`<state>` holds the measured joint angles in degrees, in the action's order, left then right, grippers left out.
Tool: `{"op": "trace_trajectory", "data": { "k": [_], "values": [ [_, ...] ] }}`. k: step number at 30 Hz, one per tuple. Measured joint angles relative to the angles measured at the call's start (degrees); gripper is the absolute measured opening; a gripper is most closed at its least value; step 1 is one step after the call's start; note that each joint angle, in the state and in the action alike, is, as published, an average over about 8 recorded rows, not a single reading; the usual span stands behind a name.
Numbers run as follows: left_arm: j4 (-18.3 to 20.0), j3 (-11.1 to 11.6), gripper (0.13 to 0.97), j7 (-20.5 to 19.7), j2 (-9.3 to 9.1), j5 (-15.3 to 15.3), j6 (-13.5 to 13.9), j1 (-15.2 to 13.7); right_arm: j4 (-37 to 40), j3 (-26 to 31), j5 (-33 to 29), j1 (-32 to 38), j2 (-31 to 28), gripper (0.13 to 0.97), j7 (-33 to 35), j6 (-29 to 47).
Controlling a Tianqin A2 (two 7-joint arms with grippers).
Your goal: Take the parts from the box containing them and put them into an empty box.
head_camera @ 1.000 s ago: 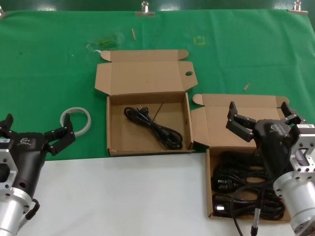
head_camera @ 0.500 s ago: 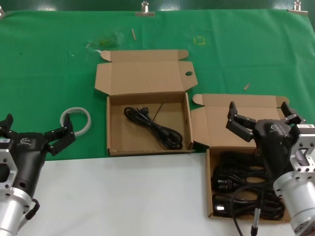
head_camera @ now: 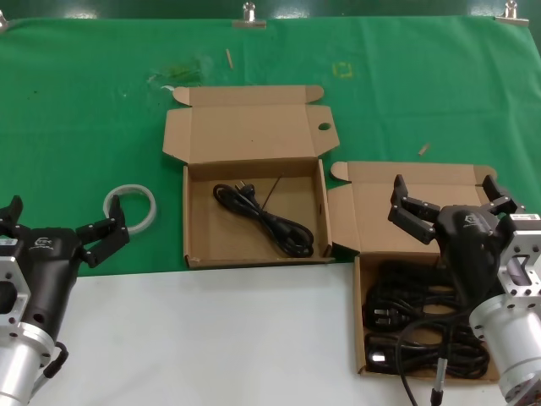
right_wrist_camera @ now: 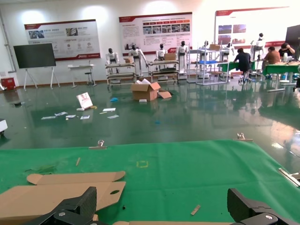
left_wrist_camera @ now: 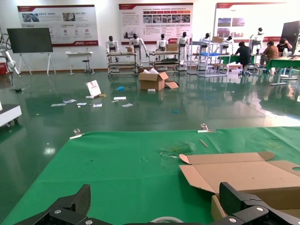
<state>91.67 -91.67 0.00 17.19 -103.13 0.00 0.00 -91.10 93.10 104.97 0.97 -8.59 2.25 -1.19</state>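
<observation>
The brown cardboard box containing the parts (head_camera: pixel 360 321) sits at the front right, and several black power cords (head_camera: pixel 414 326) are coiled in it. My right gripper (head_camera: pixel 443 182) hovers open over its raised lid, holding nothing; the right wrist view shows the right gripper (right_wrist_camera: pixel 161 201) open above green cloth. The twin box (head_camera: pixel 254 258) at the centre stands with its lid (head_camera: pixel 245 131) back and holds one black cord (head_camera: pixel 266 220). At the front left my left gripper (head_camera: pixel 57 222) waits open and apart from both boxes; in its own wrist view the left gripper (left_wrist_camera: pixel 157 201) is open too.
A white tape ring (head_camera: pixel 131 207) lies on the green cloth (head_camera: pixel 84 101) just beyond my left gripper. A white surface (head_camera: pixel 211 338) covers the table's front. Small wooden chips (head_camera: pixel 423 149) lie near the back. My own black cable (head_camera: pixel 406 376) hangs by the right box.
</observation>
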Motion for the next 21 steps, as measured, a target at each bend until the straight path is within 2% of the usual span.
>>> {"op": "trace_trajectory", "data": {
  "k": [21],
  "values": [
    [0.0,0.0,0.965,0.0,0.00,0.0,0.0,0.0,0.0,0.0,0.0,0.0,0.0,0.966,0.0,0.0]
  ]
}}
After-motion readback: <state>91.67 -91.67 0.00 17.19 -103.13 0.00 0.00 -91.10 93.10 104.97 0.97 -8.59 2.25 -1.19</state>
